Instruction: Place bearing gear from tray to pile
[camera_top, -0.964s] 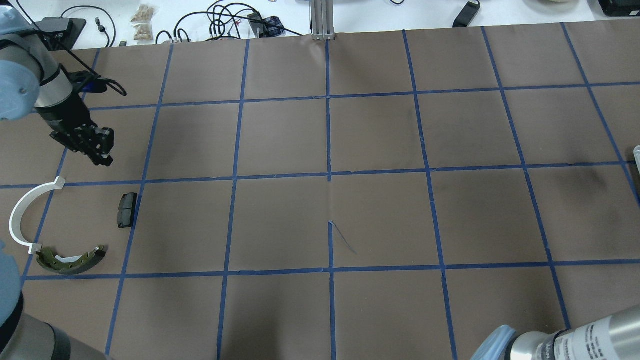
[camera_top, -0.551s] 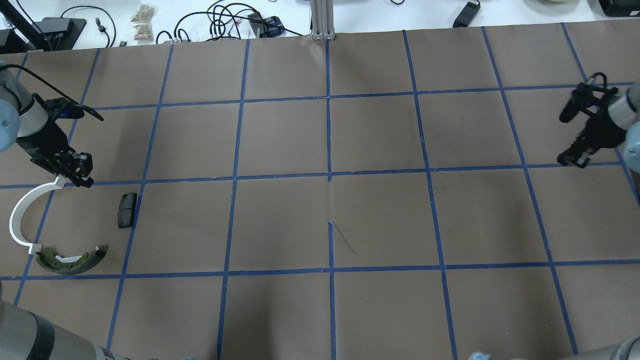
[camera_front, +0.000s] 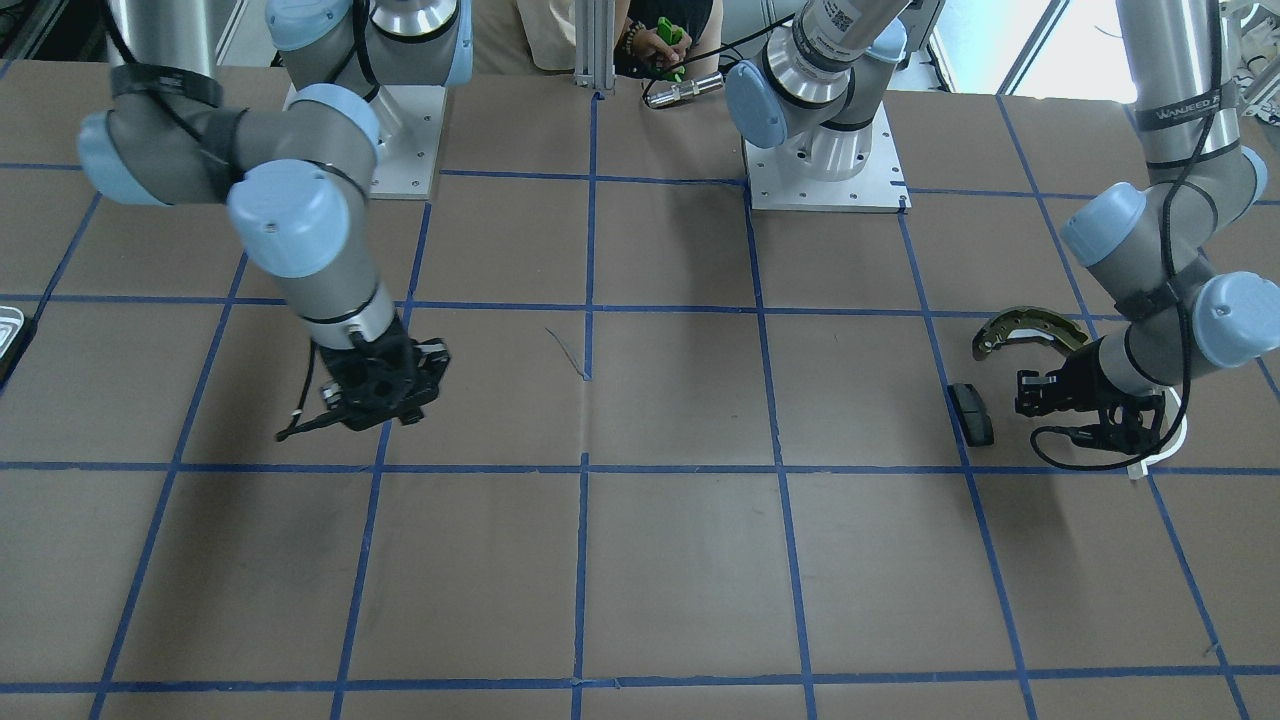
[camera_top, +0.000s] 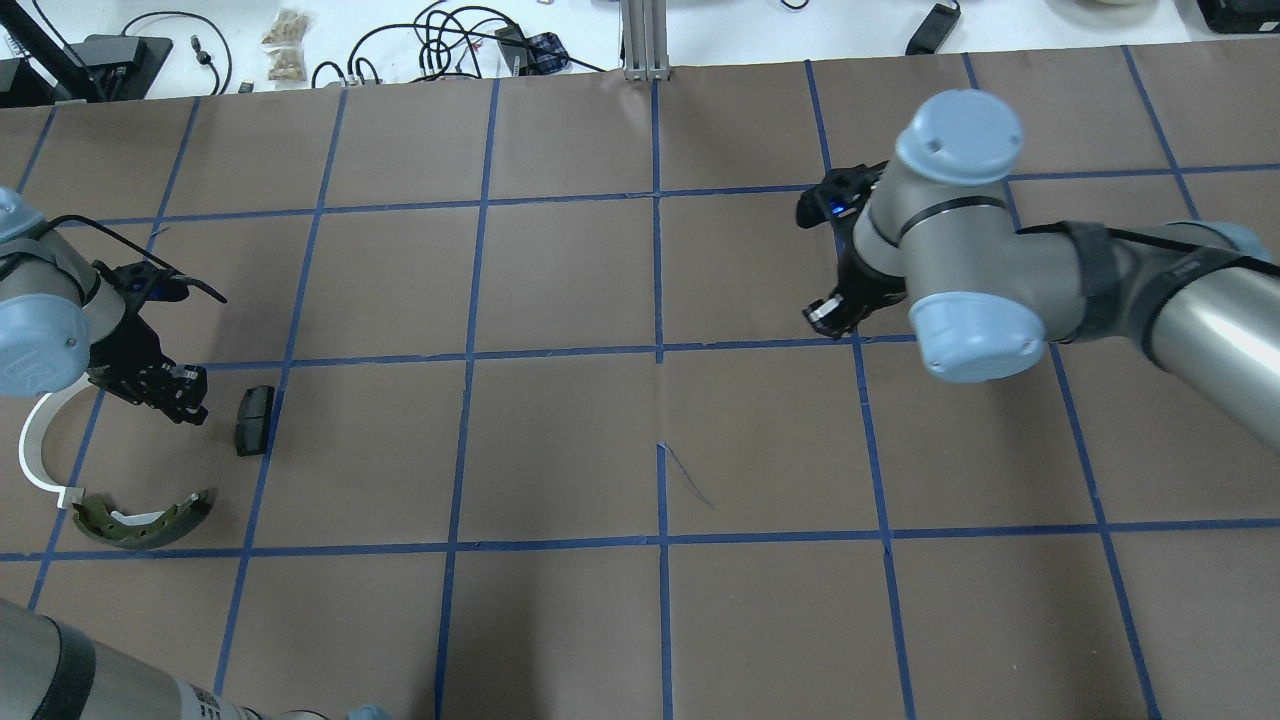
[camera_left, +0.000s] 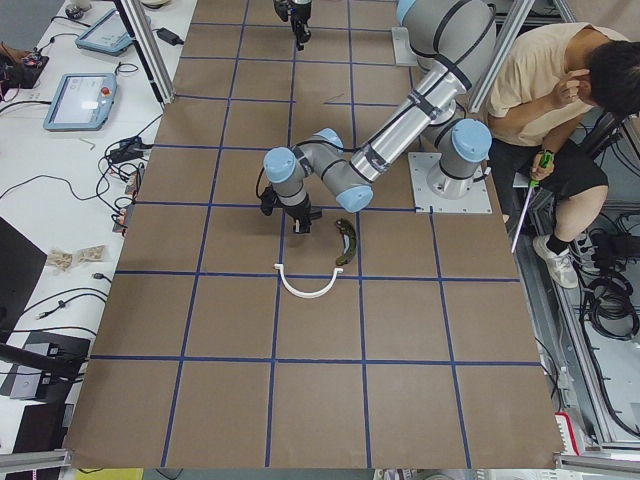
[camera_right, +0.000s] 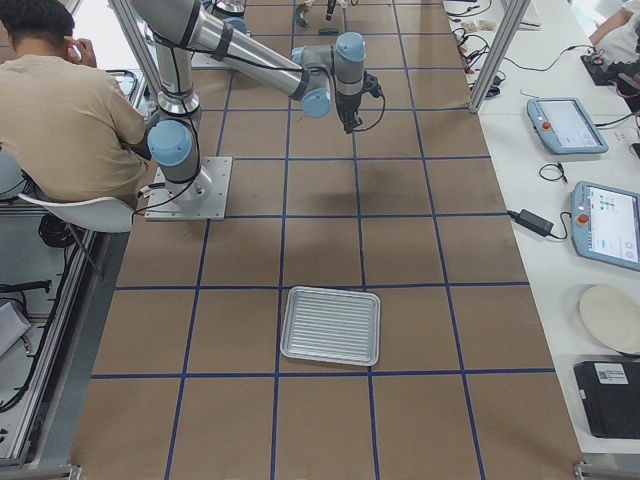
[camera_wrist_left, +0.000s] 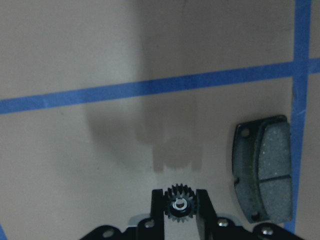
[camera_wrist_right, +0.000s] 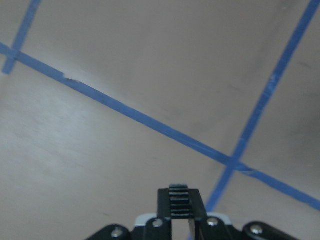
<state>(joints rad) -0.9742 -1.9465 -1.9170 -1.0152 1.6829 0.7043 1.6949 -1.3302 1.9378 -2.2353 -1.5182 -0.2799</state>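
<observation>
Hovering low over the table (camera_top: 560, 270) at its left end, the left hand (camera_top: 188, 405) has its fingers pinched narrow on a small black gear (camera_wrist_left: 180, 204), held clear of the surface with its shadow below. From overhead, the pile lies around that hand. The pad (camera_top: 253, 420) is just beside it at 3 o'clock, the white arc (camera_top: 30, 450) is at 8 o'clock, partly under the arm, and the shoe (camera_top: 140, 522) is at 6 o'clock, near the arc's lower end. The right hand (camera_top: 822, 312) hangs right of the table's middle, well apart from the pile, gripping a second gear (camera_wrist_right: 180, 200) seen edge-on. From the right-end camera, the tray (camera_right: 330, 326) sits at 6 o'clock from that hand, well apart from it.
</observation>
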